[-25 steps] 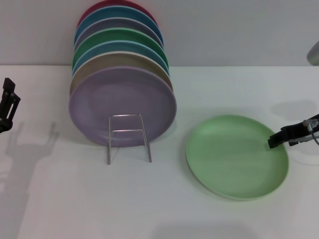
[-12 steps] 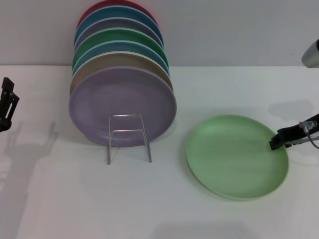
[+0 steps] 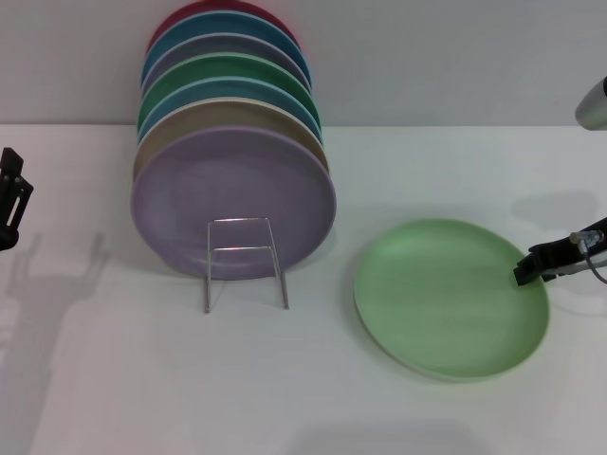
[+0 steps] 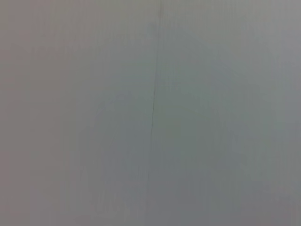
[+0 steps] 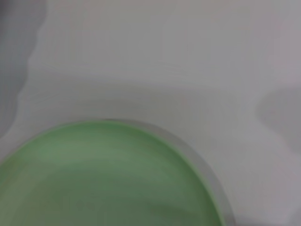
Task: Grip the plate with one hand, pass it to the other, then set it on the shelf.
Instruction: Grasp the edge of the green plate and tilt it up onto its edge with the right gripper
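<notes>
White bench (image 3: 313, 398) under a pale grey wall, and we see the plate (image 3: 450, 299) lying flat on the bench on the robot's right, well apart from the shelf (image 3: 245, 261); that wire rack stands near the middle, its front loop empty, with a lilac plate (image 3: 232, 199) and a row of other plates (image 3: 228, 71) leaning upright behind it. Our right claw (image 3: 524, 272) comes in low from the right edge and sits at the plate's right rim, its tip just over the lip; whether its fingers are apart or together we cannot tell, and we cannot tell if it touches the rim. So the plate lies straight to the left of the claw; the right arm is plainly the nearer one; the grip, we judge, is not yet made. Our left claw (image 3: 11, 204) hangs far out at the left edge, well apart from everything, fingers unreadable. The right wrist view gives what the head view lacks: the rim of the plate (image 5: 108, 174) seen up close with bare bench beyond it, and no fingers in sight; the left wrist view shows only blank grey.
</notes>
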Available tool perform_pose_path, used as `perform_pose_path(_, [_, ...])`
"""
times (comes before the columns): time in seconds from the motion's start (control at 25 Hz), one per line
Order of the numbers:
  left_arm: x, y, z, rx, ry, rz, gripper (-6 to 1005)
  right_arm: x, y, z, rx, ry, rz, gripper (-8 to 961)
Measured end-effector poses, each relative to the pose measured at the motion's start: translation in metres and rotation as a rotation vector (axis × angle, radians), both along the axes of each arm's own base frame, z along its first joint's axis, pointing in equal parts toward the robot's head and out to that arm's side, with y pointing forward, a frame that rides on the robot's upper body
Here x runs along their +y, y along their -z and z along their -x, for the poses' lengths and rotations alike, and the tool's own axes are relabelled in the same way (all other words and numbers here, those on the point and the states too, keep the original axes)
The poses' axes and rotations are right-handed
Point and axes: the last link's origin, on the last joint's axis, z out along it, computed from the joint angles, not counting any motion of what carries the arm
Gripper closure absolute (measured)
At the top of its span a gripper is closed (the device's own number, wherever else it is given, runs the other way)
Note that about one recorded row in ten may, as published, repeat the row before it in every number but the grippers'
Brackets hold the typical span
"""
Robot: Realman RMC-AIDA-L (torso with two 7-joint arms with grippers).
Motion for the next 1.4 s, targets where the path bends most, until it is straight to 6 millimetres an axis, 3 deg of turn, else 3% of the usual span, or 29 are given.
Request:
perform_pose_path(0.64, [0.0008, -0.0003, -0.0007, 0.001, 0.003, -0.001, 169, 0.0007, 0.0038, -0.0009, 0.001, -0.007, 0.01, 729])
perform_pose_path(1.2, [0.0007, -0.0009, -0.0005, 0.002, 0.004, -0.002, 169, 0.0015, 0.0047, -0.001, -0.007, -0.032, 0.013, 909])
perform_pose_path(1.4, [0.0, -0.0011, -0.0001, 0.002, 0.004, -0.004, 169, 0.0017, 0.0045, -0.0009, -0.009, -0.035, 0.013, 920])
